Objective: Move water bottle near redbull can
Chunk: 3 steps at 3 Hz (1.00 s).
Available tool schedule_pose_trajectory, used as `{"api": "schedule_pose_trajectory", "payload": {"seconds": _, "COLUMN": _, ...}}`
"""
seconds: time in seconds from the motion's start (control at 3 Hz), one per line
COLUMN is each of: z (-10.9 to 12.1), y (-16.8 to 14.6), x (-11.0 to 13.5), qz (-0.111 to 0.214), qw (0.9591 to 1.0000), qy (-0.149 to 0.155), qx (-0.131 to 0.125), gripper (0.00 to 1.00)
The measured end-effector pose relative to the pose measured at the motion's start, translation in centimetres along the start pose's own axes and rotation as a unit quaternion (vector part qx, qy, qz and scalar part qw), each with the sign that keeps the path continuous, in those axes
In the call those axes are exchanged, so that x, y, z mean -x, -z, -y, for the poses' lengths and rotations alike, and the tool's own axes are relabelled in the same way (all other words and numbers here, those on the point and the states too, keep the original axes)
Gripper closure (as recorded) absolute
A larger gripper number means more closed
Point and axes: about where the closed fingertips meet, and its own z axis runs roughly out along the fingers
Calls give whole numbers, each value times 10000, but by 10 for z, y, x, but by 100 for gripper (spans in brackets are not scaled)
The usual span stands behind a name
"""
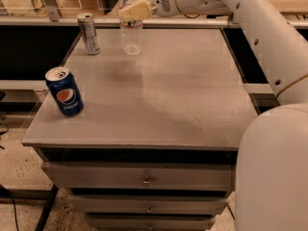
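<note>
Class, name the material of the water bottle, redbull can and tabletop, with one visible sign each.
The water bottle, held at its upper body by the tool: clear plastic, see-through, ribbed. The redbull can: metal, silvery sheen. The tabletop: probably matte grey laminate or metal.

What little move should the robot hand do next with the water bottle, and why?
Probably ease the water bottle a little left toward the redbull can. The gripper clasps the bottle's upper part near the far edge of the table, and a bare gap separates bottle and can, so it should stop short of bumping the can.
</note>
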Motion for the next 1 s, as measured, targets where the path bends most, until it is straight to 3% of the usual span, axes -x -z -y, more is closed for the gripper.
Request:
{"api": "schedule_pose_trajectory", "payload": {"seconds": 0.33, "z": 2, "y": -22, "x": -6, "qz": -159, "qw": 9993, "qy": -288, "qx": -179, "gripper": 100}}
{"api": "schedule_pose_trajectory", "payload": {"seconds": 1.0, "z": 8, "y": -61, "x": -19, "qz": -196, "qw": 9968, "qy": -721, "qx": -288, "gripper": 100}}
